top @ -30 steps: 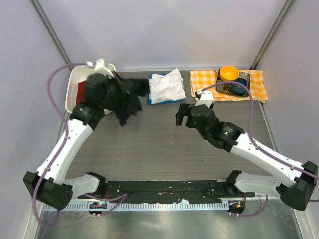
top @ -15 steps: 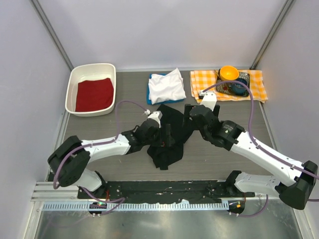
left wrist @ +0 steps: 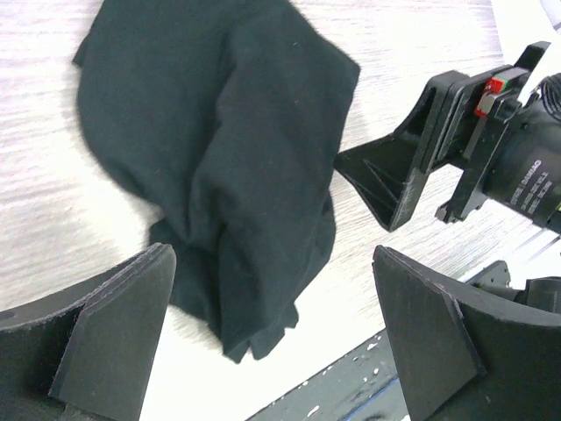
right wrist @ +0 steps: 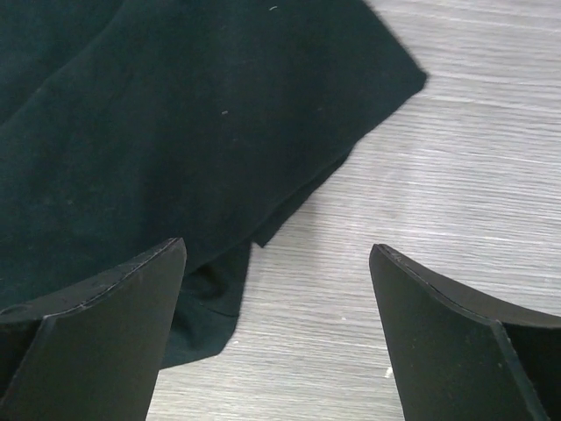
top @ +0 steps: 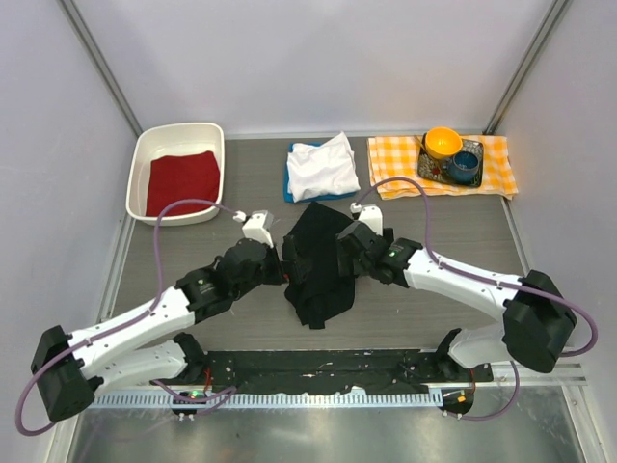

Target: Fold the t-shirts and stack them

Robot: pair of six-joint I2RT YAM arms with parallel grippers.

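Observation:
A black t-shirt (top: 316, 265) lies crumpled in a heap on the table's middle. My left gripper (top: 281, 269) stands open at its left edge, nothing between the fingers. In the left wrist view the shirt (left wrist: 219, 149) is just ahead of the left gripper (left wrist: 276, 324). My right gripper (top: 346, 252) is open at the heap's right edge. In the right wrist view the cloth (right wrist: 158, 114) reaches under the left finger of the right gripper (right wrist: 276, 307) and bare table shows between the jaws. A folded white t-shirt (top: 323, 166) rests on a blue one (top: 289, 196) at the back.
A white bin (top: 140, 164) holding a red cloth (top: 181, 181) stands at the back left. At the back right an orange checked cloth (top: 395, 159) carries an orange bowl (top: 442, 142) and a blue cup (top: 465, 166). A black rail (top: 318, 371) runs along the near edge.
My left arm swung from the bin to the middle, let go of the black t-shirt and opened. The shirt now lies on the table. My right gripper moved in to its right edge.

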